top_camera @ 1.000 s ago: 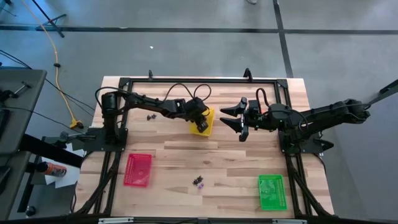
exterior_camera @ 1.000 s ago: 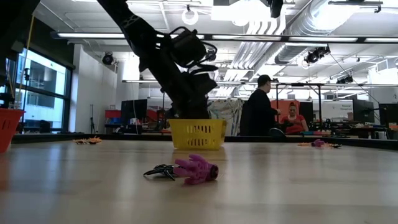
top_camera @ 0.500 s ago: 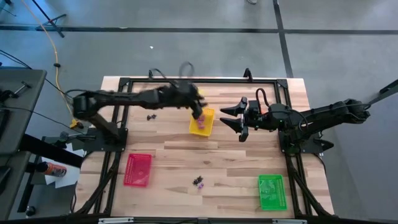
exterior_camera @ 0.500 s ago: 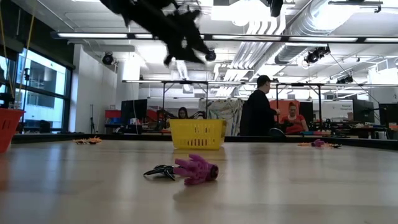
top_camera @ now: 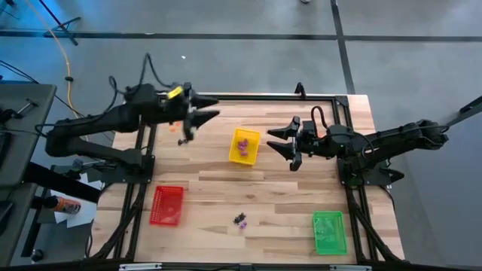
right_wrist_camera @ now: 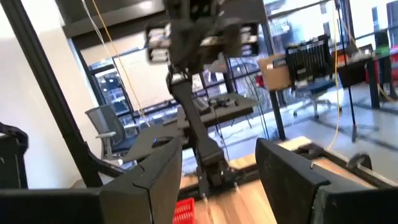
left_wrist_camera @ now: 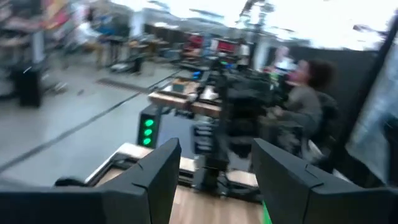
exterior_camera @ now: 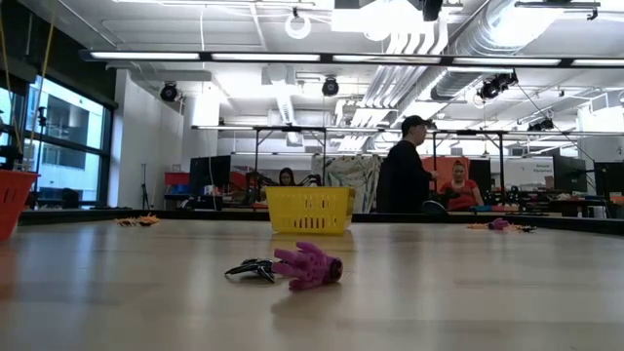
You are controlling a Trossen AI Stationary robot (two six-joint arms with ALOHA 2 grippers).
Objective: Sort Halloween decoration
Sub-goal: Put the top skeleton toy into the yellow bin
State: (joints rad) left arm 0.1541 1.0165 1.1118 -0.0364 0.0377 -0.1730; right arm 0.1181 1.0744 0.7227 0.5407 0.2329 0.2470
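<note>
The left claw [top_camera: 202,120] is spread and empty over small toys [top_camera: 181,141] at the table [top_camera: 211,188] edge, drawing back high from the yellow tray; the right claw [top_camera: 277,141] waits spread beside the yellow tray [top_camera: 245,146].

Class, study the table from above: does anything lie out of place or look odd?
Yes. A few purple and black trinkets lie loose on the bare table between the red tray and green tray, in no tray at all. The yellow tray already holds purple pieces.
</note>
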